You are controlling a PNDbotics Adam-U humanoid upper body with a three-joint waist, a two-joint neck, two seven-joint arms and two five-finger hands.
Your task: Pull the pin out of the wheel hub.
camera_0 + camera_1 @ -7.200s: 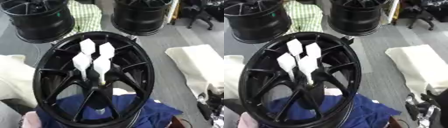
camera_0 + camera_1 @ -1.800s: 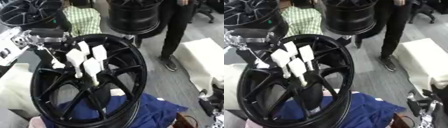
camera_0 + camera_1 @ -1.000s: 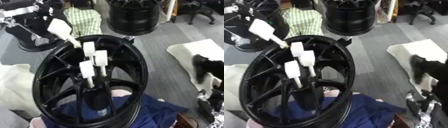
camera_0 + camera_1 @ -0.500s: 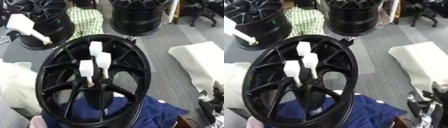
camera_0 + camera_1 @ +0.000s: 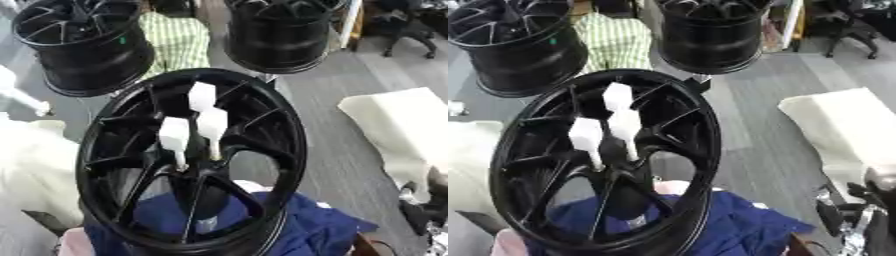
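In the left eye view, a black wheel hub [image 5: 188, 165] lies nearly flat in the middle of the scene, its open face tilted up toward the camera. Three white pins stick out of its centre: a far pin [image 5: 202, 96], a right pin [image 5: 213, 125] and a left pin [image 5: 174, 136], each a white block on a thin stem that reaches down to the spokes. A blue cloth [image 5: 324, 232] lies under the near side of the hub. At the left edge a white block on a stem [image 5: 17, 95] shows, blurred; what holds it is out of view. Two more black rims [image 5: 83, 45] stand far behind on the grey floor, with a green checked cloth [image 5: 179, 42] between them. A cream cushion [image 5: 402, 125] lies to the right.

In the right eye view, the right hand [image 5: 859, 220] shows at the near right corner, dark and blurred; I cannot tell how its fingers are set. The left hand does not show in either view.
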